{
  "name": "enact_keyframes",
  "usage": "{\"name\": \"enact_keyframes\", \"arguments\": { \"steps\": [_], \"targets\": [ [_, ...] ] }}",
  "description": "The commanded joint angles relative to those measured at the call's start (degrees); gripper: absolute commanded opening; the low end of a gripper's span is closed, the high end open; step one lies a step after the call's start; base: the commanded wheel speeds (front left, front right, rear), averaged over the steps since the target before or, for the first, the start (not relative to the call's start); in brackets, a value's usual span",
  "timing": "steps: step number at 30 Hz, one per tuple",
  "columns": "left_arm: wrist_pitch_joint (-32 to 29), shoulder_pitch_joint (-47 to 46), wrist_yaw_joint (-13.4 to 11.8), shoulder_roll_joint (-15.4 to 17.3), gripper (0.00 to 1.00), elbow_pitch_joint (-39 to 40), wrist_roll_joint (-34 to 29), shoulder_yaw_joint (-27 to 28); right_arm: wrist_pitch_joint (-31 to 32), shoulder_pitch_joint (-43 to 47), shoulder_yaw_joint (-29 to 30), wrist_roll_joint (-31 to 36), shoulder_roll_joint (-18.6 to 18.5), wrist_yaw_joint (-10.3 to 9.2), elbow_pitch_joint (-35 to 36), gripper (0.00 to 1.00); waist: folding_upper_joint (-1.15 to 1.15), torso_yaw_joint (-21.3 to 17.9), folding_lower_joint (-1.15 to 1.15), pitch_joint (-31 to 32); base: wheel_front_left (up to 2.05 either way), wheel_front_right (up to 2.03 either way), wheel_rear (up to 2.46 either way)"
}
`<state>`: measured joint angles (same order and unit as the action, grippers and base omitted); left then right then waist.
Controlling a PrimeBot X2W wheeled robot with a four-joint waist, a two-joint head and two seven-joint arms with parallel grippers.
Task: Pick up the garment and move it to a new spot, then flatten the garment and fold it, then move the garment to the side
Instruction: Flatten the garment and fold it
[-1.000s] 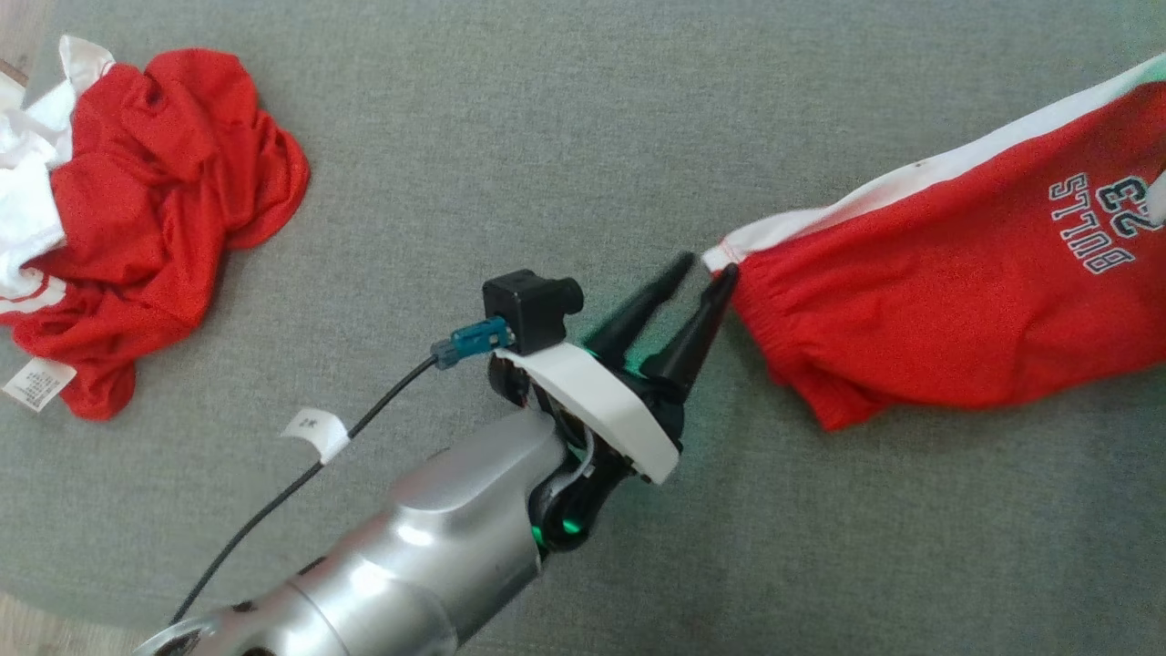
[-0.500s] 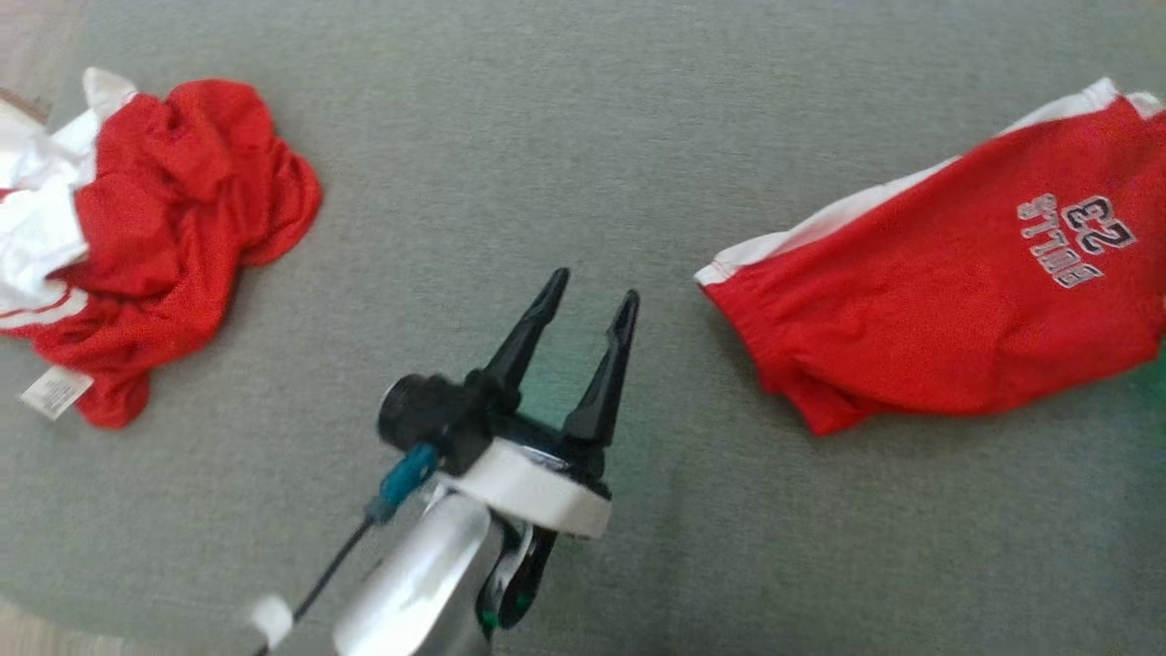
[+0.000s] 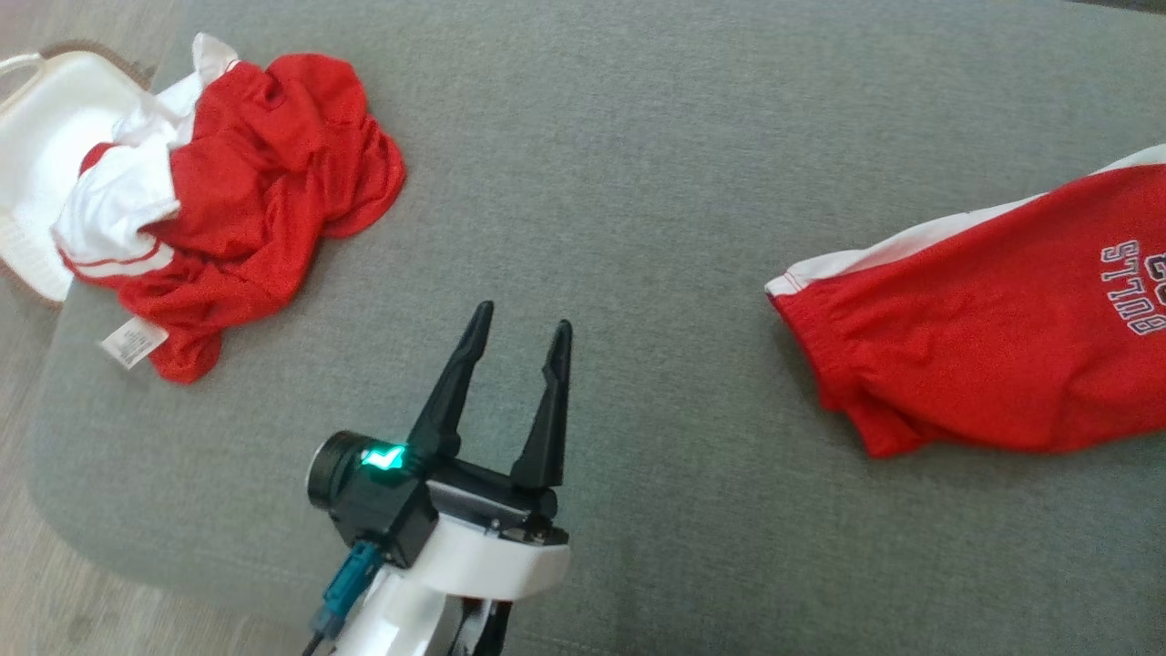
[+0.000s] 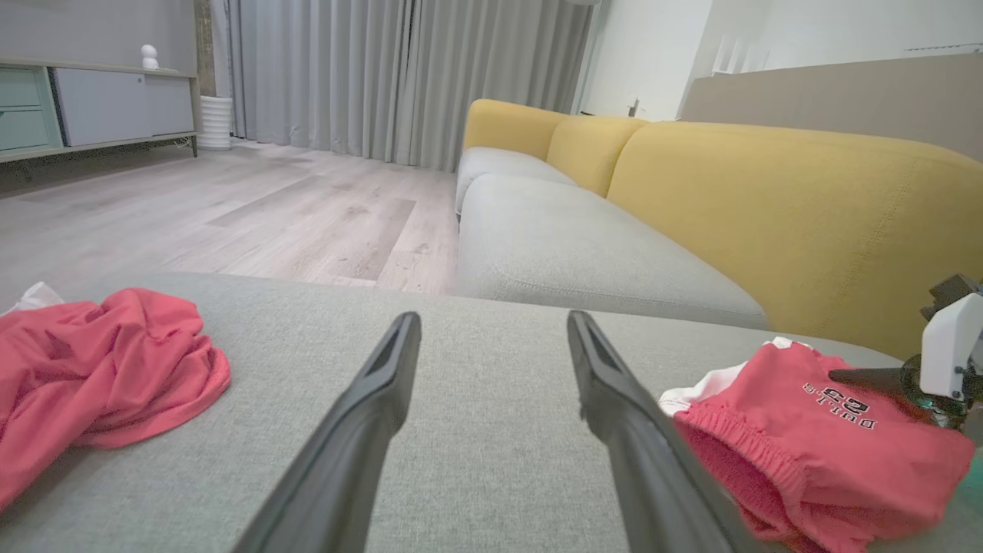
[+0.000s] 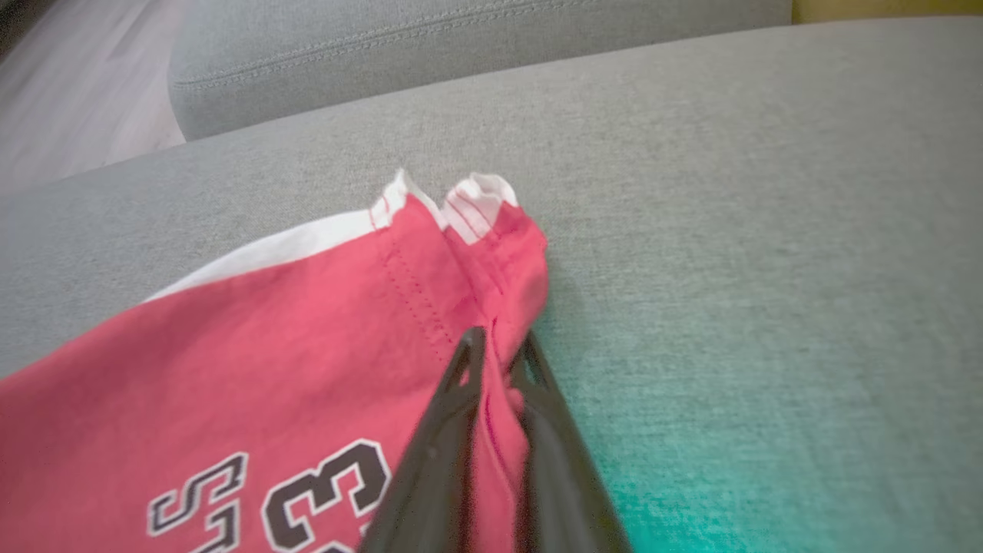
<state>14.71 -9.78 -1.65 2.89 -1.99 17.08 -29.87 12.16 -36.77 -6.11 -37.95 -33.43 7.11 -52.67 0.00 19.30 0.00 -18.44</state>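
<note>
The garment [image 3: 984, 364], red shorts with a white side stripe and "BULLS 23" lettering, lies spread on the grey cushion at the right of the head view. Its elastic waistband points toward my left gripper [image 3: 524, 319], which stands open and empty a short way to the left of it. In the left wrist view that gripper [image 4: 491, 322] hovers over bare cushion, with the shorts [image 4: 806, 430] at the lower right. In the right wrist view my right gripper [image 5: 499, 342] is closing on a fold of the garment [image 5: 269, 361] near its hem corner.
A second, crumpled red and white garment [image 3: 237, 200] lies at the cushion's far left, partly over a white basket [image 3: 46, 137]. The cushion's edge [image 3: 55, 474] drops to wooden floor on the left. A yellow sofa back [image 4: 768, 200] rises behind the cushion.
My left gripper has opened a little further and drawn back to the left of the shorts. The head camera has also shifted, bringing the basket into sight.
</note>
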Motion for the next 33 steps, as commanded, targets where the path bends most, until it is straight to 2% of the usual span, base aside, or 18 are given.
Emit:
{"name": "enact_keyframes", "arguments": {
  "steps": [1,9,10,12,17,24,29,33],
  "targets": [
    [0.3,-0.2,-0.5,0.0,1.0,2.4,-0.8,2.9,-1.8,1.0,-0.8,-0.1,-1.1,0.37,0.4,0.0,0.0,-1.1,0.0,0.8,0.0,0.0,0.0],
    [0.3,1.3,0.3,0.0,1.0,2.1,-3.0,5.5,-5.2,0.1,-1.2,1.5,0.4,0.37,-2.6,0.0,0.0,-8.0,0.0,4.6,0.0,0.0,0.0],
    [0.3,1.8,0.5,0.0,1.0,2.1,-3.3,6.2,-5.7,0.1,-1.4,1.6,0.2,0.37,-3.1,0.0,0.0,-10.4,0.0,5.6,0.0,0.0,0.0],
    [0.3,2.1,0.8,0.0,1.0,2.1,-3.6,6.8,-6.3,0.3,-1.7,1.5,-0.5,0.37,-3.3,0.0,0.0,-12.5,0.0,6.3,0.0,0.0,0.0],
    [0.3,2.8,1.3,0.0,1.0,1.8,-3.9,8.0,-9.4,0.9,-1.9,2.4,-1.2,0.37,-2.7,0.0,0.0,-16.1,0.0,7.5,0.0,0.0,0.0],
    [0.3,3.9,1.7,0.0,1.0,0.9,-3.9,8.7,-13.7,0.5,-2.5,3.2,1.5,0.37,1.9,0.0,0.0,-17.7,0.0,9.4,0.0,0.0,0.0],
    [0.3,5.0,1.8,0.0,1.0,0.2,-3.5,8.8,-14.8,1.8,-3.9,2.9,5.8,0.37,9.8,0.0,0.0,-17.1,0.0,11.5,0.0,0.0,0.0],
    [0.3,5.7,1.6,0.0,1.0,0.0,-2.8,8.4,-14.2,4.5,-5.6,3.4,10.9,0.37,16.6,0.0,0.0,-15.9,0.0,12.9,0.0,0.0,0.0]
  ]
}}
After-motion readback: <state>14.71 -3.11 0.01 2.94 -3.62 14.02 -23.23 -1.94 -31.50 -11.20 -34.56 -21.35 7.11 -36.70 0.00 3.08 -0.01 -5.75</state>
